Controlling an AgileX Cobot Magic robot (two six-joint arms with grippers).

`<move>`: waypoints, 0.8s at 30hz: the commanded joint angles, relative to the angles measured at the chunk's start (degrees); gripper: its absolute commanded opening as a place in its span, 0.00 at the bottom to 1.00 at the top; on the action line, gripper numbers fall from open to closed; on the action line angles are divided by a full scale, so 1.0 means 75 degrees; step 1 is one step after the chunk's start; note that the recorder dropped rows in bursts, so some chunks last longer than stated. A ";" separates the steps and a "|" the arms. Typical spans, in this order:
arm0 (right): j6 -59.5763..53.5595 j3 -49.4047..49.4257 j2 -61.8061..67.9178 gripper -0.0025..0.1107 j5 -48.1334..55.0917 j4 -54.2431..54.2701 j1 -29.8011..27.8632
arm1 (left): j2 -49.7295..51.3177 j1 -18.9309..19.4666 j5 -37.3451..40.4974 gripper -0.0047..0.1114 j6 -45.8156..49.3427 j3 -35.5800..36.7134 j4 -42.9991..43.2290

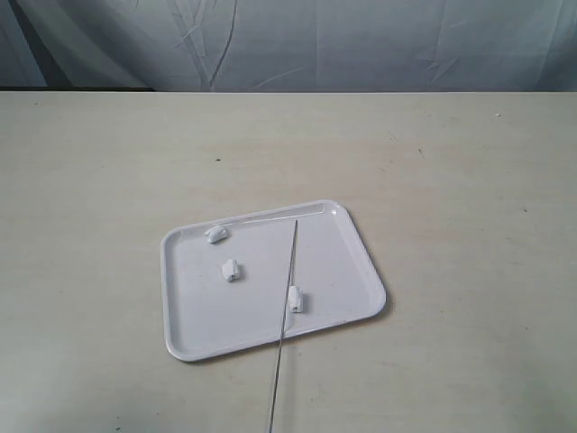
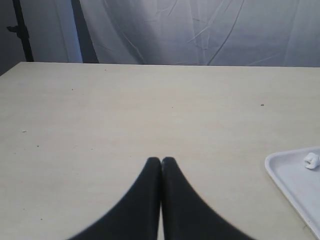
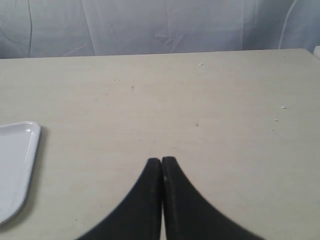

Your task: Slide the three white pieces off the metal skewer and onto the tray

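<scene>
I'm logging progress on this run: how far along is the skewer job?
Done: the far white piece and the middle white piece lie loose on the tray. Left: the third white piece sits against the metal skewer, perhaps still threaded. In hand: nothing; the left gripper and right gripper are shut and empty.
</scene>
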 commanded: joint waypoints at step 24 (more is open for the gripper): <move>-0.0038 0.0031 -0.0038 0.02 -0.0112 0.0103 0.0041 | -0.0035 -0.0033 -0.0100 0.04 -0.0055 0.0017 0.0019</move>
